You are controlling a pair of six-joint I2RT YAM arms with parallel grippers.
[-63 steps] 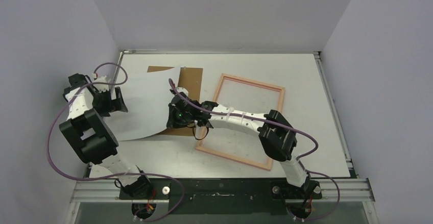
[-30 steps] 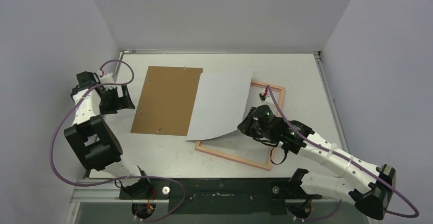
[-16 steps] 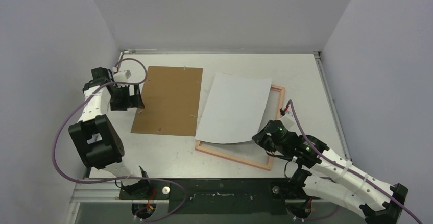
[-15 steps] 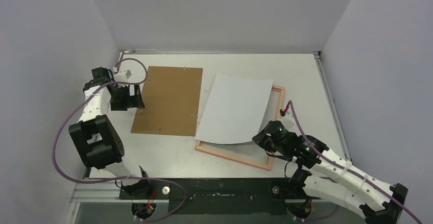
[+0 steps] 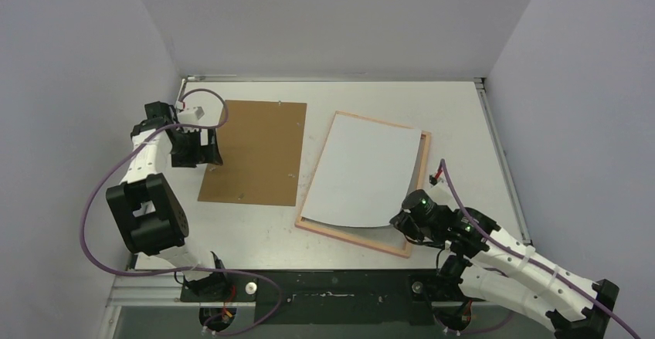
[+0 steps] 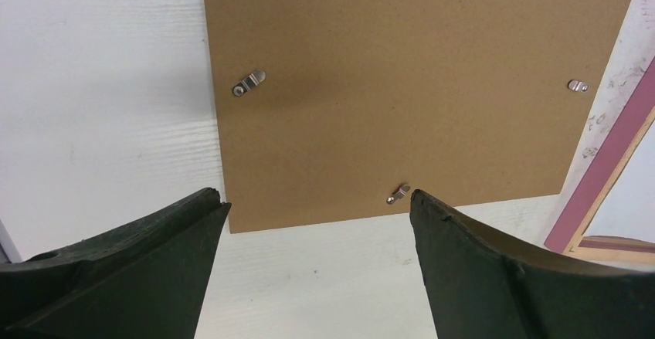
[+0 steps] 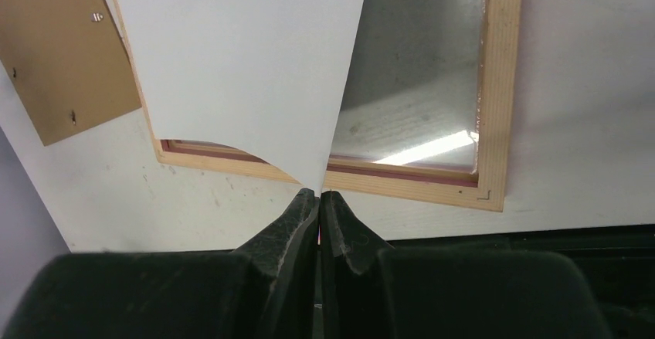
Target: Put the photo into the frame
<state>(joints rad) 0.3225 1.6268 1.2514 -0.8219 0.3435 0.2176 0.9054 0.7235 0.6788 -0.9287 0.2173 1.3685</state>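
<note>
Over the frame (image 5: 351,235), the photo (image 5: 367,171) lies white side up, its far edge apparently still on the border. My right gripper (image 7: 319,194) is clamped on the near right corner, raised so the sheet can settle squarely. My left gripper (image 6: 317,198) hangs wide open and empty beside the board (image 5: 255,150), clear of the work.

Even, bright light — glare streaks on frame (image 7: 432,84) pane — sharp.

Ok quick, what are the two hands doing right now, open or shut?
Left hand: open, holding nothing.
Right hand: closed on a corner of the photo.
</note>
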